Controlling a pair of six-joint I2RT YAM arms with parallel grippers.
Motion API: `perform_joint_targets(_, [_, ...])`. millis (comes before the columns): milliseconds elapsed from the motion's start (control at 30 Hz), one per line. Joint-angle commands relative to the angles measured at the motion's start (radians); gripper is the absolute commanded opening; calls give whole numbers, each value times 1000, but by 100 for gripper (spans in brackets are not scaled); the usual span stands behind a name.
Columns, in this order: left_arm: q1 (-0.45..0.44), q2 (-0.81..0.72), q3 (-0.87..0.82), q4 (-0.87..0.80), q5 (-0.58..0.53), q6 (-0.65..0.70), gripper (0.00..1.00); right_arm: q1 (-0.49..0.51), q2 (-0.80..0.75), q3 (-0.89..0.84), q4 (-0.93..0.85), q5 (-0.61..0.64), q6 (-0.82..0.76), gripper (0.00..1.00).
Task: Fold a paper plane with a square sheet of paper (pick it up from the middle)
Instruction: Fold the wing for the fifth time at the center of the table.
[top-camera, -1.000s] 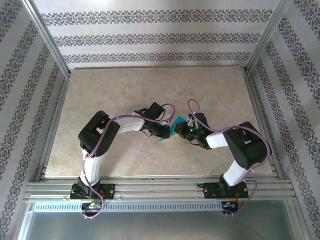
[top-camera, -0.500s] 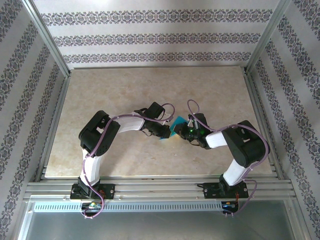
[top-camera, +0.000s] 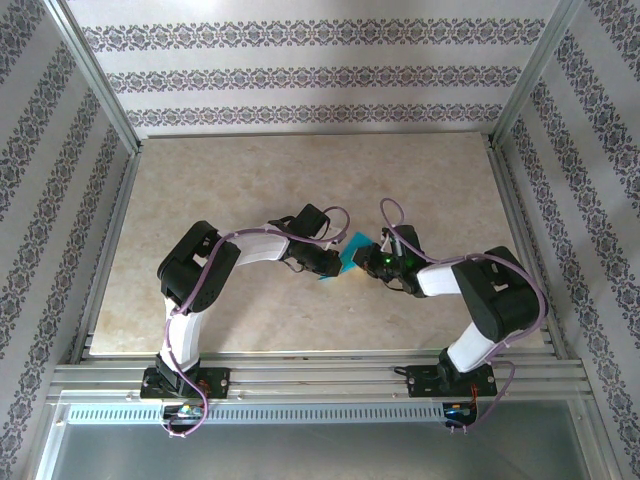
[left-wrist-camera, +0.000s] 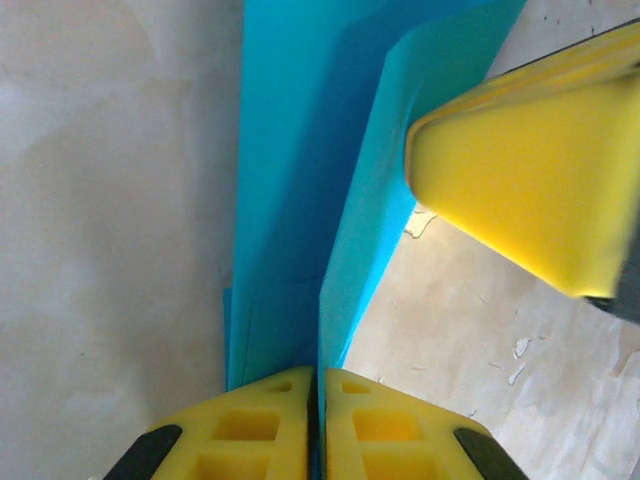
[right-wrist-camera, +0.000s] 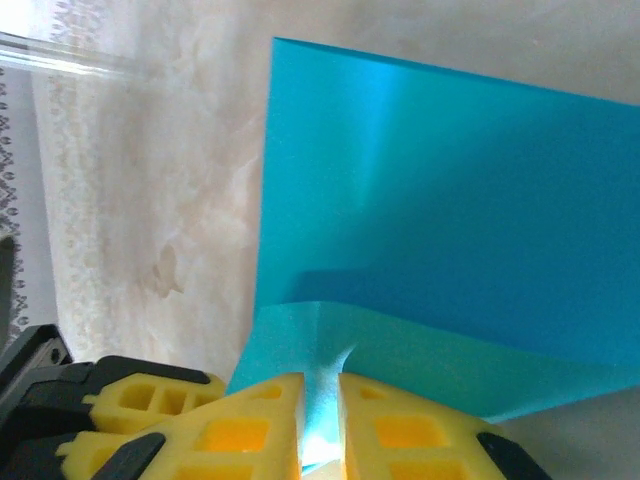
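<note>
At the centre of the table (top-camera: 250, 180), the square sheet of paper (right-wrist-camera: 430, 200) is held part-folded. My left gripper (left-wrist-camera: 320, 385) pinches it; my right gripper (right-wrist-camera: 320, 390) is slightly open. I judge an early fold underway; next, the edges need aligning before creasing.

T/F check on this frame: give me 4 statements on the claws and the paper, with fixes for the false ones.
1. Only the left claw is shut on the square sheet of paper. True.
2. The paper lies flat and unfolded. False: it is folded over, with paper pinched in the left claw only.
3. The right claw's yellow finger shows by the paper in the left wrist view. True.
4. The paper sits against the back wall. False: it is near the middle of the table, between the two claws.
</note>
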Motion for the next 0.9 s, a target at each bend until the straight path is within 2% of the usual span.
perform_joint_targets(0, [14,66,-31,-128,-41,-18,12,2,45,40,-31,-27,-30,17])
perform_joint_targets(167, [17,70,-35,-119,-35,-23,13,17,91,71,-24,-67,-26,16])
perform_joint_targets(400, [18,74,-35,-119,-34,-22,12,31,64,76,-12,-101,-39,14])
perform_joint_targets(633, [21,71,-38,-116,-35,-27,12,42,28,48,-36,-79,-11,11])
perform_joint_targets(867, [22,66,-44,-110,-34,-30,12,59,65,89,-94,-58,0,8])
